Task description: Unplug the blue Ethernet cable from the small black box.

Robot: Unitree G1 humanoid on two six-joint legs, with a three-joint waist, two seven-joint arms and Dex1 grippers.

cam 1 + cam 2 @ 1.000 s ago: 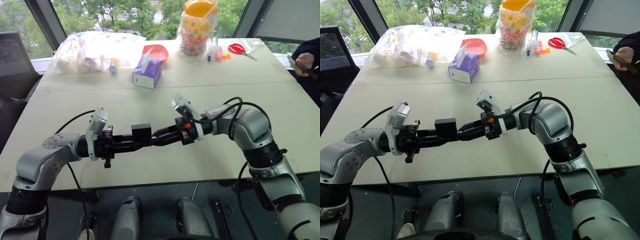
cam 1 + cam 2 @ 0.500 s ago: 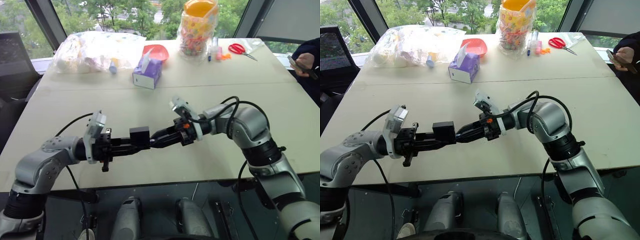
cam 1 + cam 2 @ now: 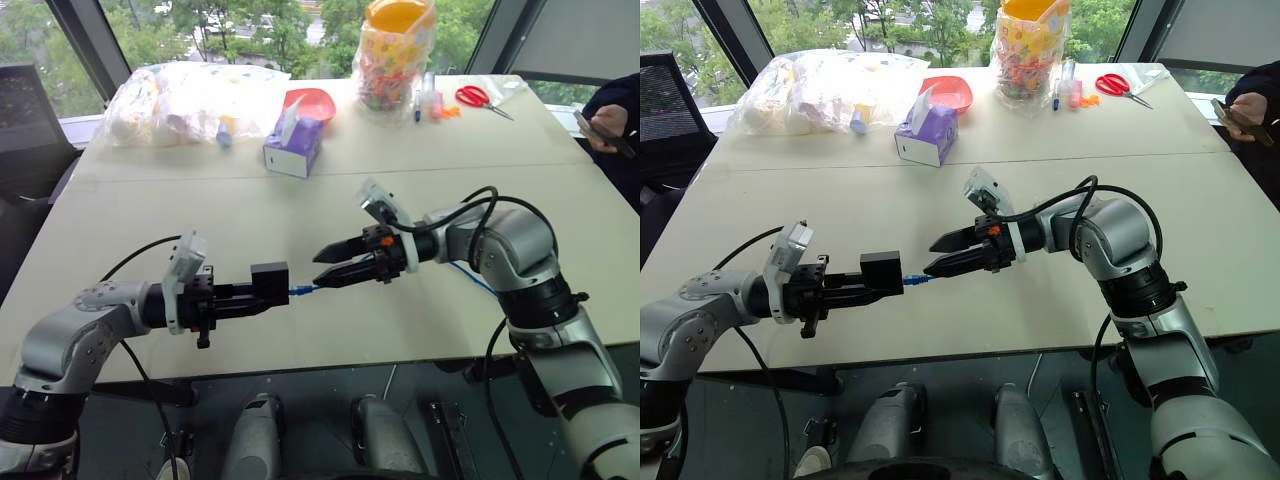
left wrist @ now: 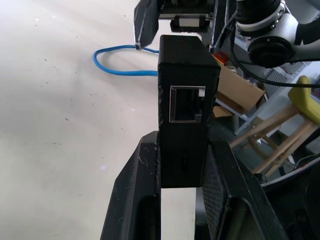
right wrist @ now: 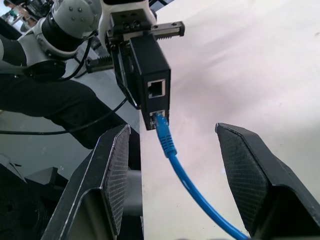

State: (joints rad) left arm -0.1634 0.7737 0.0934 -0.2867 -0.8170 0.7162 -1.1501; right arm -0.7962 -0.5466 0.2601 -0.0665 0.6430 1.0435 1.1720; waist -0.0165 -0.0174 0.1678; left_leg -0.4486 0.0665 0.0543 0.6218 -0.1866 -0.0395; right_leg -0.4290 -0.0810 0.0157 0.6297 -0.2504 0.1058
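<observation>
The left end effector is closed on the small black box and holds it in the air above the near edge of the surface. The blue Ethernet cable is plugged in the lower socket of the box. The right end effector stands open just beside the plug, not touching it. I judge the unplugging not done; next, the right fingers must close on the plug and pull it straight out.
</observation>
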